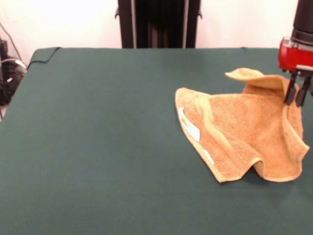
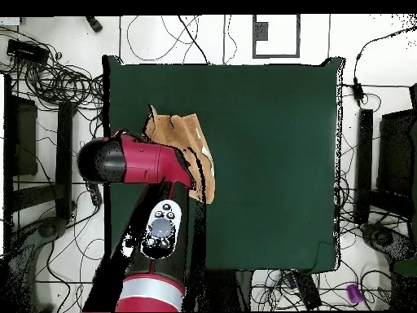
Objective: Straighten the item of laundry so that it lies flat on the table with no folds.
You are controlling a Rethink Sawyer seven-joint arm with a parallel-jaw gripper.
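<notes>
Towel (image 1: 244, 137) lies on the right half of the table (image 1: 98, 147) in the front view, near the right edge. Nearest the camera its hem buckles into a raised hump with shadow beneath. Left of that runs a paler smooth band with a small white label (image 1: 190, 128); the rest is orange-tan looped terry, soft and limp. Farther back a corner curls up and over. Gripper (image 1: 297, 95) hangs at that far right side, its two dark fingers (image 1: 290, 93) close together with cloth drawn up toward them: seemingly pinching the towel. Remaining slack runs from the gripper toward the labelled edge, so the flattening pull likely goes away from that edge. Overhead, the arm (image 2: 151, 163) covers part of the towel.
</notes>
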